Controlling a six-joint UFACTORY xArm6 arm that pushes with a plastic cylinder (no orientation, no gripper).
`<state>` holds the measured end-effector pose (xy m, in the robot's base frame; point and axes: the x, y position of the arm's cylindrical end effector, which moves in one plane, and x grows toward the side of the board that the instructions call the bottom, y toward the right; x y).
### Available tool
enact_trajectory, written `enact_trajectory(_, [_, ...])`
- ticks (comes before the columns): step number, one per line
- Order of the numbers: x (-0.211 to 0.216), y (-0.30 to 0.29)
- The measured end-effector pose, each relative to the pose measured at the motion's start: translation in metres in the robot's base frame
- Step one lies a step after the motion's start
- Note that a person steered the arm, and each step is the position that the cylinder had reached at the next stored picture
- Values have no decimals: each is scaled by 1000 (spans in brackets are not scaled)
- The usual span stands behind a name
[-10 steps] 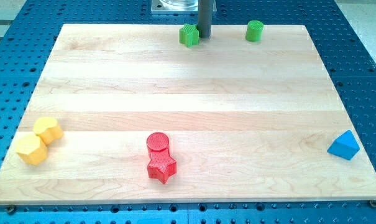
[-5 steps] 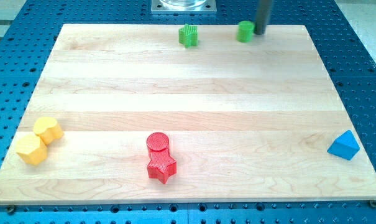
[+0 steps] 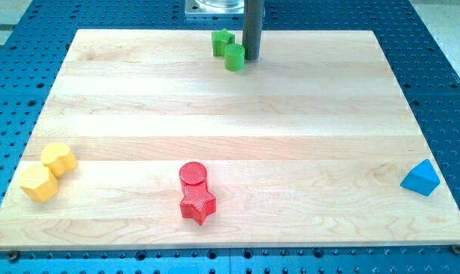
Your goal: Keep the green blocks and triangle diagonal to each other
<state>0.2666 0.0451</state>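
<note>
A robotics lab: wooden board (image 3: 237, 129) on a blue perforated bench (image 3: 442, 91).

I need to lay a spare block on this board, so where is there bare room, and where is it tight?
The wide middle of the board is bare, between the green pair above and the red cylinder below, reaching right to the blue triangle. It is crowded at the view's top, where my tip stands just right of the green cylinder and the green block.
</note>
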Motion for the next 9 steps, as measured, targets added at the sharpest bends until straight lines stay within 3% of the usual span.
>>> enact_trajectory(3, [10, 0])
enact_trajectory(4, [55, 4])
enact_trajectory(5, [82, 28])
enact_trajectory(8, [88, 97])
enact_trajectory(9, [131, 114])
